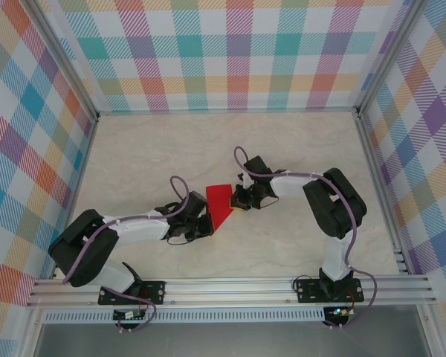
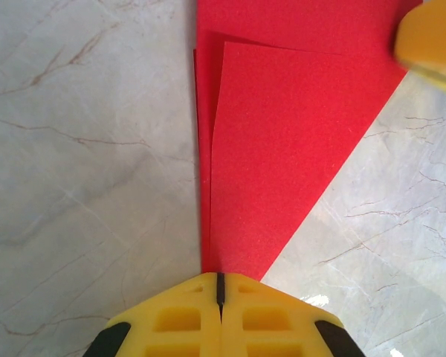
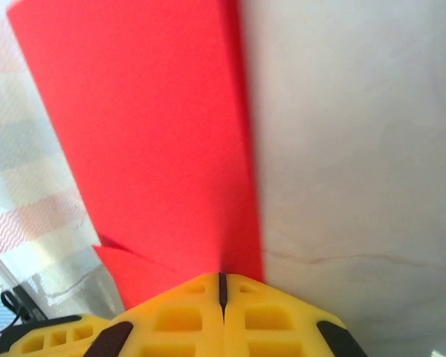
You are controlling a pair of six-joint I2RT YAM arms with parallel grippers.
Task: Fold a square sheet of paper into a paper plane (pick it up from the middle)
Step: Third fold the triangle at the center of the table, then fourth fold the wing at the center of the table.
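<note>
- The red paper point(image 2: 282, 149) is in the middle of the table point(image 1: 149, 156), between the two arms. It is not a flat square now. It is folded into a long pointed shape, with one layer lying on top of another.
- The left hand point(image 2: 219, 277) is squeezed shut on the thin pointed tip of the paper.
- The right hand point(image 3: 222, 277) is squeezed shut too. It pinches the paper by an edge of the wider part.
- From the top, the two hands are close together with the paper between them.
- I think the folding is about halfway done. The pointy nose looks made, but I see no wings, so it is not a plane yet.
- For the next move, I think one hand should hold tight while the other lets go, takes a loose edge and folds it over. The edges must line up, and the fold needs a good press. The paper is thin, so a hard pull could rip it.
</note>
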